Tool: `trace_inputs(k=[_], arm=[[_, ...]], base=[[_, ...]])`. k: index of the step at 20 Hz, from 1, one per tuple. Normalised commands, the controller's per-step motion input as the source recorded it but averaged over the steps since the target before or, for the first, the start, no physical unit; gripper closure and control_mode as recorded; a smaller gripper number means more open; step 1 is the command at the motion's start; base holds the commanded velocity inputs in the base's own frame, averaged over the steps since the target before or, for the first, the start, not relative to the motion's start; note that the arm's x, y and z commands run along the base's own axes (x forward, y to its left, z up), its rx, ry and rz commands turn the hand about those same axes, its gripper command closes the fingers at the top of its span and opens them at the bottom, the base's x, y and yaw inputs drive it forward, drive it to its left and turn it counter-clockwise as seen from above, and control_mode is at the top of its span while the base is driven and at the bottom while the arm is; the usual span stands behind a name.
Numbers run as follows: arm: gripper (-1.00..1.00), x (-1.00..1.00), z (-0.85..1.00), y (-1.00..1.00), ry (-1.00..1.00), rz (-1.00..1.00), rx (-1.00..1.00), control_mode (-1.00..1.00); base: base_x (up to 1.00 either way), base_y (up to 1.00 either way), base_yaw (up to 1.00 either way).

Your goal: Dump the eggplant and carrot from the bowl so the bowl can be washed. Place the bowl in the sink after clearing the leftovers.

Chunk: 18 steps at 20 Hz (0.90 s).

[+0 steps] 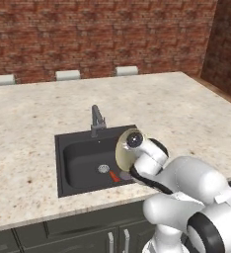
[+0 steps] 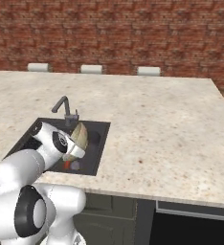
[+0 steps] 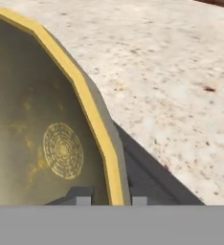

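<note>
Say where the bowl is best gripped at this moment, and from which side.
By the rim, as the pincer has it now: one fingertip inside, the other outside the thin yellow edge. The bowl is tipped on edge over the sink, so come from the counter side, behind the rim.

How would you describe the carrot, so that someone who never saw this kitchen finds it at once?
Start at the black sink set into the speckled stone counter. On the basin floor, right beside the round silver drain, lies the carrot, below the tilted olive-yellow bowl held by the gripper. It is a small orange-red piece, the one bright spot against the dark basin.
</note>
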Motion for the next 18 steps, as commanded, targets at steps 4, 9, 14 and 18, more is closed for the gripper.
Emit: trace_inputs(k=[4,9,14,18], arm=[[1.0,0.0,0.1,0.01,0.53,0.09,0.35,-1.0],[1.0,0.0,0.09,0.09,0.5,0.25,0.38,-1.0],[1.0,0.0,-0.12,0.2,0.06,0.08,0.29,-1.0],[1.0,0.01,-0.41,0.73,0.0,0.0,0.1,-1.0]], base=[[0.0,0.0,0.0],[0.0,0.0,0.0],[0.0,0.0,0.0],[0.0,0.0,0.0]])
